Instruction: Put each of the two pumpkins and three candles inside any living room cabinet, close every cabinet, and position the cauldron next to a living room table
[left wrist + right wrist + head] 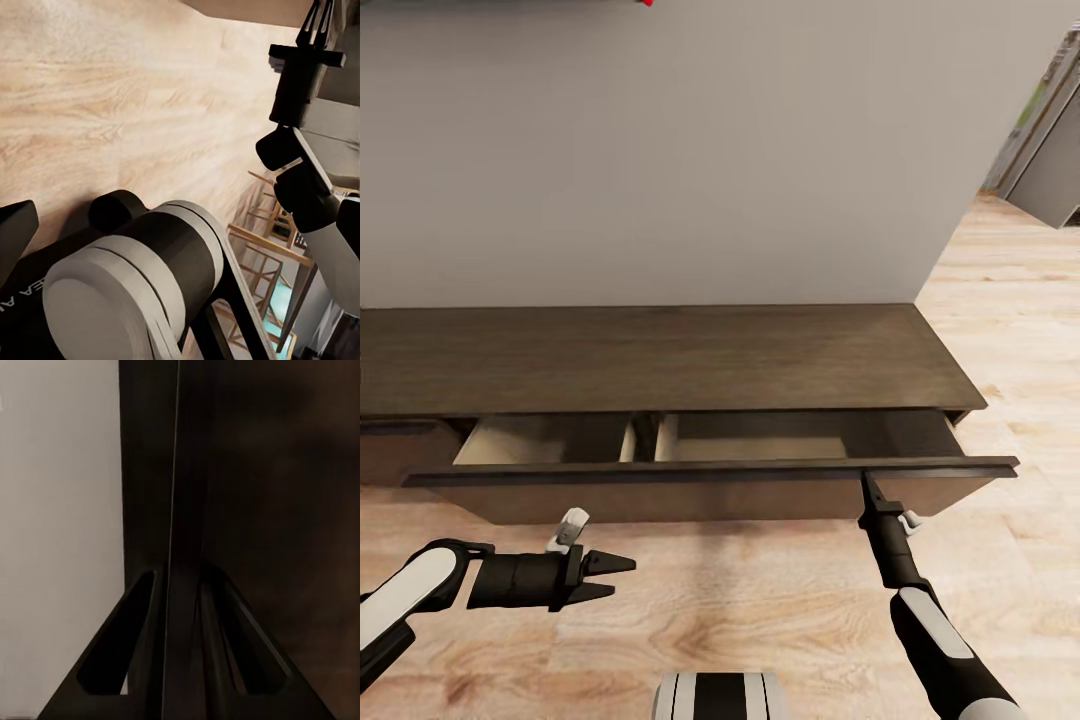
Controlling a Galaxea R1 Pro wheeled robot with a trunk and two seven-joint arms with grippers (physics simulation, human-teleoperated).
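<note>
my right gripper, jaws pinched on the cabinet drawer front; left gripper open, empty. next: load items.

Camera layout: one head view, two wrist views.
Head camera looks down, 12 o'clock, at cabinet; right wrist camera sits close against its drawer front; left wrist camera faces floor.

Readable text: one fragment only, pale letters cut off at the picture's edge, seemingly "EA A".
Carrier: black arm housing in the left wrist view.
Rest of the word: out of frame, unreadable.
Brands, numbers, signs: none legible.
</note>
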